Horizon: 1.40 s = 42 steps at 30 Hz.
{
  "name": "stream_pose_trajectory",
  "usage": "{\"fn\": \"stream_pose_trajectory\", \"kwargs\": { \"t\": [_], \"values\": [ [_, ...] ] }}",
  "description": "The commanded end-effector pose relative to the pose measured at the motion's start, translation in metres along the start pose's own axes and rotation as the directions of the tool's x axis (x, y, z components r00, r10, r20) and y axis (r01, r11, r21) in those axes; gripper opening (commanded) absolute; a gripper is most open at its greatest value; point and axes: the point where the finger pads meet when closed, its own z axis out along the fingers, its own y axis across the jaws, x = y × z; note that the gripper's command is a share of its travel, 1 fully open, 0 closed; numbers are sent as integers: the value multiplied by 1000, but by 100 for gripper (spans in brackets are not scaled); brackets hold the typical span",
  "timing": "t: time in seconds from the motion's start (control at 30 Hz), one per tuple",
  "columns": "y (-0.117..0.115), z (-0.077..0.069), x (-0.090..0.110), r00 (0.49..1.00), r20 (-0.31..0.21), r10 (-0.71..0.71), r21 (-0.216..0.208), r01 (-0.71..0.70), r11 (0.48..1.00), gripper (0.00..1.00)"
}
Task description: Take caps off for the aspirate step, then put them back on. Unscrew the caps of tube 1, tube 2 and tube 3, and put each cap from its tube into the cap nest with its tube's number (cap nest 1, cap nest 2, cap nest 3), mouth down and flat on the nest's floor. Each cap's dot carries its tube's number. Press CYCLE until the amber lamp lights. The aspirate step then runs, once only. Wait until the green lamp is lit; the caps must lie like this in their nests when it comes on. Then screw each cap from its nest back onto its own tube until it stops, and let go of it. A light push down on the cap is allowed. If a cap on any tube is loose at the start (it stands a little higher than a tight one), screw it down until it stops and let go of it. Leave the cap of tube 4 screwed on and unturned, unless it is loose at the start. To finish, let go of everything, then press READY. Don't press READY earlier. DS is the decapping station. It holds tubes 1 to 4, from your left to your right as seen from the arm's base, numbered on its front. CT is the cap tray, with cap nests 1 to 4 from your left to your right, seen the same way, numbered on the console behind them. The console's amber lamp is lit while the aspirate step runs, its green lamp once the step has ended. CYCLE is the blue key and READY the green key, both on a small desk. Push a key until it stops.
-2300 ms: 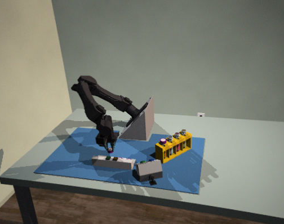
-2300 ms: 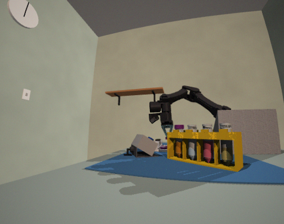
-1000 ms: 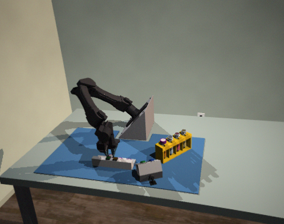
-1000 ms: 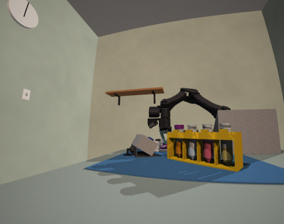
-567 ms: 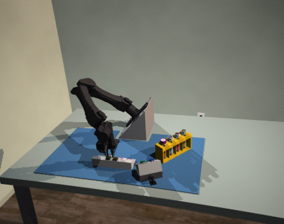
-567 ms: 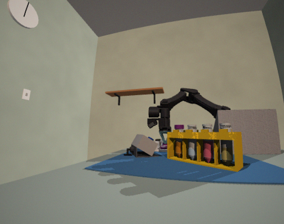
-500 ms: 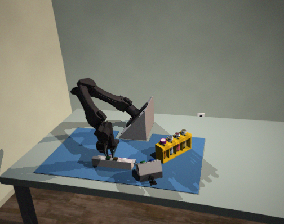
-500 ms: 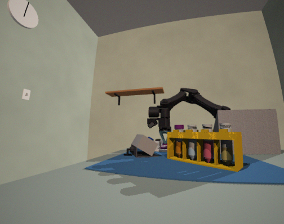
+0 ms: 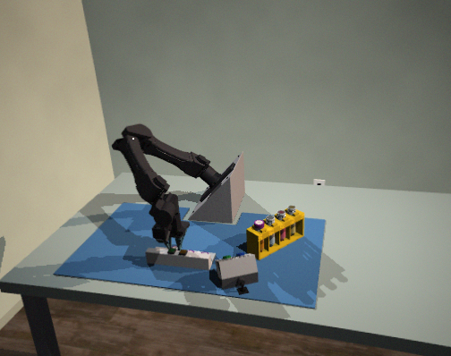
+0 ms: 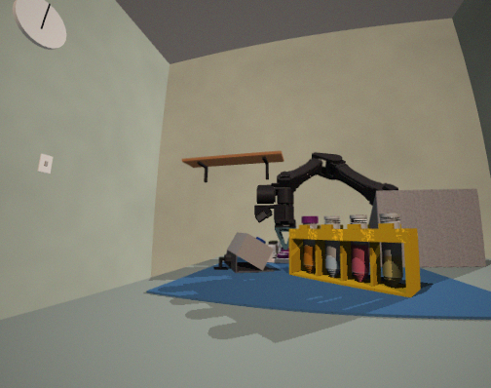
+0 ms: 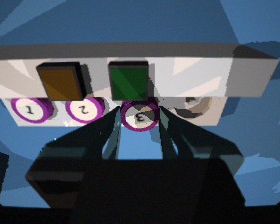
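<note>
My gripper (image 11: pixel 139 112) is shut on the purple cap with dot 3 (image 11: pixel 140 116), holding it at cap nest 3 of the cap tray (image 9: pixel 181 258). I cannot tell whether the cap touches the nest floor. Caps 1 (image 11: pixel 32 109) and 2 (image 11: pixel 84 110) lie in their nests to its left. Nest 4 (image 11: pixel 193 105) is empty. The console's amber lamp (image 11: pixel 61 81) and green lamp (image 11: pixel 128 80) look dark. In the top view the gripper (image 9: pixel 173 245) points down over the tray. The yellow decapping station (image 9: pixel 276 233) has one purple-capped tube (image 9: pixel 259 224); the other three tubes stand open.
The small grey key desk (image 9: pixel 236 270) with the green key (image 9: pixel 226 257) and blue key (image 9: pixel 241 254) stands between the tray and the station. A grey wedge-shaped panel (image 9: pixel 221 197) stands behind the arm. All sit on a blue mat.
</note>
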Motion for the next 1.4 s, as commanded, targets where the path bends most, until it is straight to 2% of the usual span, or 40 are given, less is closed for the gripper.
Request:
{"fn": "stream_pose_trajectory", "kwargs": {
  "t": [0.0,0.63,1.07,1.1,1.37],
  "values": [
    [0,-3,-2,1000,12,1,0,-1,1000,0],
    [1,6,-3,1000,12,1,0,-1,1000,0],
    [0,7,-3,1000,12,1,0,-1,1000,0],
    [0,7,-3,1000,12,1,0,-1,1000,47],
    [0,7,-3,1000,12,1,0,-1,1000,47]
  ]
}}
